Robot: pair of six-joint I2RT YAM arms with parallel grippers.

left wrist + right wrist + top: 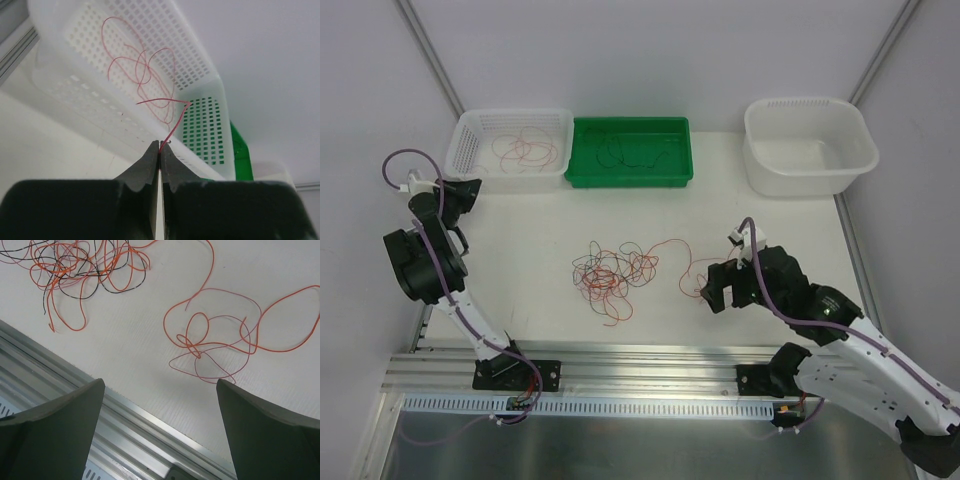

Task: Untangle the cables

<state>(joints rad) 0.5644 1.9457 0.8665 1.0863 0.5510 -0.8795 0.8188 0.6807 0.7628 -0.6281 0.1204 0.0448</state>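
Note:
A loose tangle of orange-red, pinkish and black cables [612,272] lies mid-table, with an orange strand trailing right toward my right gripper [716,290]. That gripper is open and hovers well above the table's right part. In the right wrist view the gripper [160,382] holds nothing, with orange and pink loops [215,340] beyond it and the tangle [85,270] at upper left. My left gripper [470,192] sits at the white basket's near left corner. It [160,149] is shut on a pinkish-red wire [175,125], which ends in a short, bent free end by the basket's rim.
The white perforated basket [515,113] [90,30] at back left holds pinkish-red wire loops [525,150]. A green tray [630,183] [240,150] beside it holds dark wires. A white tub [810,103] stands at back right. A metal rail [640,365] runs along the near edge.

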